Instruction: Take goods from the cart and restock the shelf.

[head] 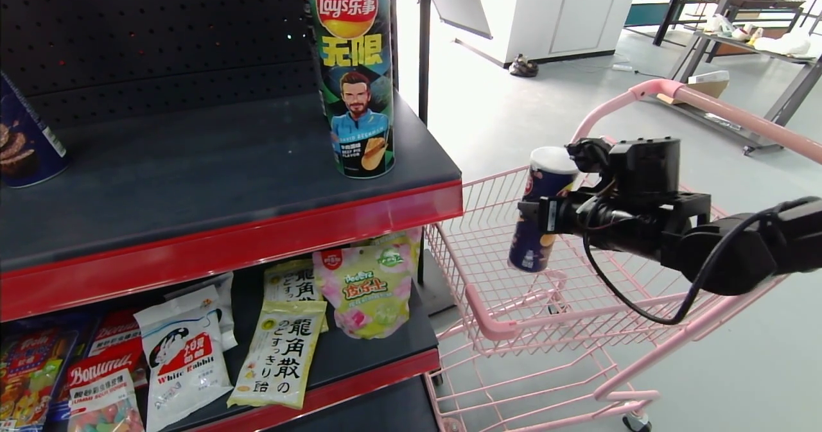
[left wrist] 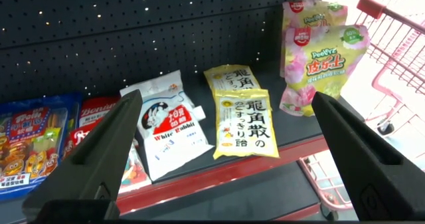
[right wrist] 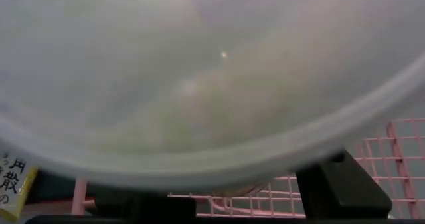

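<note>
From the head view, the right pincer (head: pixel 546 217) is clamped across the middle of a blue can (head: pixel 533 249). It holds the can nearly upright, white lid (head: pixel 553 160) on top, above the pink cart (head: pixel 480 313). The can is off the cart floor and well apart from the shelf (head: pixel 192 162). On the upper board a tall can (head: pixel 356 72) stands near the red front edge, with bare board to its left.

In the left wrist view, the left pincer (left wrist: pixel 227 98) is spread wide with nothing in it, and it hangs before the lower shelf (left wrist: pixel 279 184). A white bag (left wrist: pixel 166 127), a yellow bag (left wrist: pixel 244 124) and a pink-green bag (left wrist: pixel 319 58) lie there.

In the right wrist view, the lid (right wrist: pixel 199 71) sits close against the lens, with the cart's mesh (right wrist: pixel 398 151) beyond.

The step in hand appears to be carrying the can over the cart, away from the shelf. To do it well, keep the can upright. Lower the can until its base sits flat, and only then release.
</note>
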`<state>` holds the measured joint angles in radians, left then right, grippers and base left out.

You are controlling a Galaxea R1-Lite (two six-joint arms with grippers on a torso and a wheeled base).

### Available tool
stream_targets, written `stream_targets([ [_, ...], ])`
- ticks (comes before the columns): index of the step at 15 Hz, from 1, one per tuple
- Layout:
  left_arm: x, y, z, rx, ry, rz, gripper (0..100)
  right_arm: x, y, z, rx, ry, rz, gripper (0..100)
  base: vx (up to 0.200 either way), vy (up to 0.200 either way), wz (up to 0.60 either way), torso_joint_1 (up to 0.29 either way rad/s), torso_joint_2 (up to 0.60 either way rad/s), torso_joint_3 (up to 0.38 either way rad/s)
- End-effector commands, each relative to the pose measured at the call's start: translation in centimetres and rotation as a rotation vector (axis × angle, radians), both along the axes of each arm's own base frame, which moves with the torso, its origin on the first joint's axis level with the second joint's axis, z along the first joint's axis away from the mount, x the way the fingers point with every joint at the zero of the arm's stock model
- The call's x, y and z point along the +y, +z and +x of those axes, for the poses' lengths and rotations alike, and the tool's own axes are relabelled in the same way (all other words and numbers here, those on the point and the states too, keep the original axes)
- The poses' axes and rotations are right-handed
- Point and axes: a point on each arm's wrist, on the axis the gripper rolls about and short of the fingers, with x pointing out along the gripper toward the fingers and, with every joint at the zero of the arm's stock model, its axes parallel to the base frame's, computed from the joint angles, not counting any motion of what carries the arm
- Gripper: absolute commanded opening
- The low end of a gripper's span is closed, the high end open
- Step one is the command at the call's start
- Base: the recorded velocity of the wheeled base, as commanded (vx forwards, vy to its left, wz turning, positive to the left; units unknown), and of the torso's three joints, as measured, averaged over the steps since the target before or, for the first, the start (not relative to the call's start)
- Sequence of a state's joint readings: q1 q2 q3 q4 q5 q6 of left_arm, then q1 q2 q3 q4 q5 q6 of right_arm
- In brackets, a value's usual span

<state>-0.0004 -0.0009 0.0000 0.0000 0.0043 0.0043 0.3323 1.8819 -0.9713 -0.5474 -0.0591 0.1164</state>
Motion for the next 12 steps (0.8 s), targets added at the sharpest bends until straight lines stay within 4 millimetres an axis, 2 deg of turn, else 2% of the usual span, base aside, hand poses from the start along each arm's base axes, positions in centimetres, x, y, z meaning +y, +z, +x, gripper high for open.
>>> stream_targets([
  [1,0.0,0.0,0.0,0.001,0.002,0.0,100,-2.2,6.7,-2.6,-0.224,-0.11,-0.083,0,0.0,0.0,0.0,0.0,0.0,0.0],
  [3,0.0,0.0,0.0,0.001,-0.001,0.0,100,-3.3,10.1,-5.4,-0.319,-0.132,-0.116,0,0.0,0.0,0.0,0.0,0.0,0.0],
  [6,0.0,0.0,0.0,0.001,0.002,0.0,100,-5.1,14.5,-11.0,-0.326,-0.108,-0.146,0,0.0,0.0,0.0,0.0,0.0,0.0],
  [7,0.0,0.0,0.0,0.001,0.001,0.0,100,-5.7,15.2,-12.9,-0.333,-0.112,-0.144,0,0.0,0.0,0.0,0.0,0.0,0.0],
  [9,0.0,0.0,0.0,0.001,0.001,0.0,100,-7.1,15.3,-17.6,-0.258,-0.106,-0.174,0,0.0,0.0,0.0,0.0,0.0,0.0],
  [10,0.0,0.0,0.0,0.001,0.001,0.0,100,-7.5,15.2,-19.1,-0.237,-0.098,-0.179,0,0.0,0.0,0.0,0.0,0.0,0.0],
  [12,0.0,0.0,0.0,0.001,0.001,0.0,100,-8.3,14.9,-20.8,-0.225,-0.136,-0.193,0,0.0,0.0,0.0,0.0,0.0,0.0],
])
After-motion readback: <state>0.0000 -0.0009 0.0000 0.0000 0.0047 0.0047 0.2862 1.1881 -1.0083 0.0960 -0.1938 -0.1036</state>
